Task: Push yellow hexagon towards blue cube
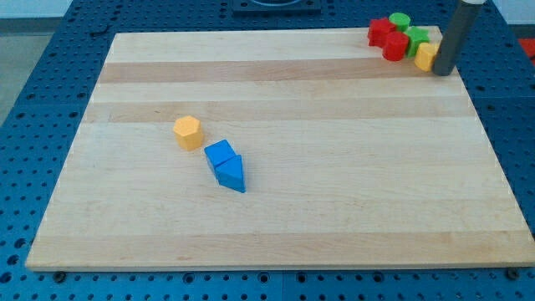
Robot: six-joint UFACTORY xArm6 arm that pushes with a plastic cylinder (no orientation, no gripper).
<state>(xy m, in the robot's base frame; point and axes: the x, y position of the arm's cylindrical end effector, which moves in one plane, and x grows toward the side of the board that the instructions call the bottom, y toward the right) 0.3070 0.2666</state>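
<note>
Nearest camera: blue triangular wooden block, touching small blue wooden cube just above it. Small yellow wooden hexagon block sits just up-left of cube, narrow gap. Looks light, rigid, probably slides easy on pale wooden board; push its upper-left face. My tip bare rod, nothing to open or close, well apart at view's top right, beside red, green, yellow block cluster.

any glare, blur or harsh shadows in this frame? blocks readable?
Camera view: light is even and soft, no glare on the wooden board; shadows are faint, short ones beside the yellow hexagon, blue cube and blue triangular block. Focus is sharp mid-board; the cluster at the view's top right is small and partly hidden by my tip.
</note>
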